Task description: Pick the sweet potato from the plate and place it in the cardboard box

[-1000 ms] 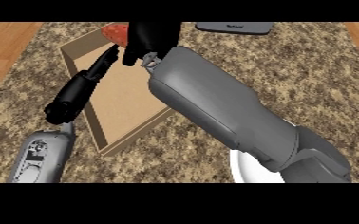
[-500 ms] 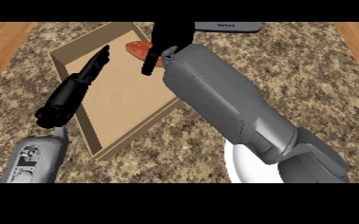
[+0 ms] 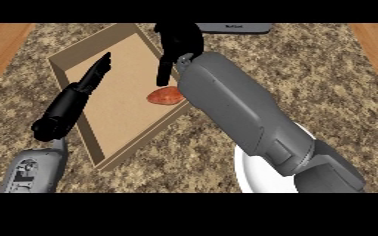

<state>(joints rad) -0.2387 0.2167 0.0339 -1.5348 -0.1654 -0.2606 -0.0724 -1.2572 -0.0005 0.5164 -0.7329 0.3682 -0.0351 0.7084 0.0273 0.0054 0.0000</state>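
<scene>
1. Wood strip (image 3: pixel 13 42) edges the tabletop (image 3: pixel 310 75) at far left; the tabletop itself is speckled brown stone.
2. Left hand (image 3: pixel 77 97) rises from the lower left on a grey forearm, lying over the box's left wall. Its fingers (image 3: pixel 102 65) are straight and together, pointing up and to the right over the box floor, holding nothing.
3. Box (image 3: pixel 111 120) is an open cardboard tray with low walls, set at an angle on the tabletop, one corner toward the top of the view and one toward the bottom.
4. Potato (image 3: pixel 165 96), orange-red, lies on the box floor against the right wall, near the box's right corner. It is just below the right hand's fingers; no finger closes round it, and whether a fingertip touches it cannot be told.
5. Right hand (image 3: pixel 179 42) hangs over the box's upper right edge, above the potato. Its fingers (image 3: pixel 164 70) hang downward, relaxed and apart, gripping nothing.
6. Right forearm (image 3: pixel 236 110), grey and bulky, crosses from the lower right up to that hand, hiding part of the box's right wall.
7. Dark flat object (image 3: pixel 232 28) sits at the top edge, behind the right hand; what it is cannot be told.
8. Plate (image 3: pixel 255 172), white, lies at the lower right, largely covered by the forearm, well apart from the potato.
</scene>
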